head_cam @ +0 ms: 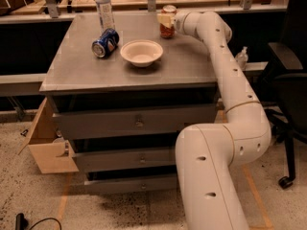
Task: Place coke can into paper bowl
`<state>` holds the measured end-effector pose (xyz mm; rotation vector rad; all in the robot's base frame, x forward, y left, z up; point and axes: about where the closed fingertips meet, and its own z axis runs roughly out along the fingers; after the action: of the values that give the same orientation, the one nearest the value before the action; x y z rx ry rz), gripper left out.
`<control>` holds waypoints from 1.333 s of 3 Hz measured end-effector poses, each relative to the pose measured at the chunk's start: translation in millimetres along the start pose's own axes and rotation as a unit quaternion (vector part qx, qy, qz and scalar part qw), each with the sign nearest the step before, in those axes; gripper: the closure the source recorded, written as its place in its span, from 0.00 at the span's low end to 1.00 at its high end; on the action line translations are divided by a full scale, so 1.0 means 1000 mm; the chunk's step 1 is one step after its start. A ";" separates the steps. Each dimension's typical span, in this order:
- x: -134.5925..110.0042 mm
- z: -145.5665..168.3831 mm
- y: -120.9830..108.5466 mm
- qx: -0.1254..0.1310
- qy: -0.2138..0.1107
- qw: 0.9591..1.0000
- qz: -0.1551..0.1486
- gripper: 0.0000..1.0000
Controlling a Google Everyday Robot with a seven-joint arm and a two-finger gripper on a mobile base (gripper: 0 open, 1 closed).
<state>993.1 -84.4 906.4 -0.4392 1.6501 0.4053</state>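
Observation:
The coke can (168,28) is red with a silver top and stands upright near the back edge of the grey table (192,66). My gripper (166,20) reaches in from the right and is closing around the can, with one cream finger (165,19) across its front. The can rests on the table. The paper bowl (141,52) is off-white and empty. It sits on the table in front of the can and a little to its left.
A blue soda can (105,42) lies on its side left of the bowl. A clear plastic bottle (104,6) stands behind it. The table has drawers below. A wooden box (48,150) sits on the floor at the left, and a black chair (288,90) at the right.

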 end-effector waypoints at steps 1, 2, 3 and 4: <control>-0.013 -0.015 0.002 -0.015 0.003 1.000 0.002 0.86; -0.064 -0.052 0.028 -0.077 -0.023 0.997 -0.013 1.00; -0.080 -0.074 0.070 -0.159 -0.029 0.986 -0.044 1.00; -0.071 -0.074 0.080 -0.177 -0.018 0.983 -0.051 1.00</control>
<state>897.0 -48.7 986.9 -0.7741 1.5152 0.6300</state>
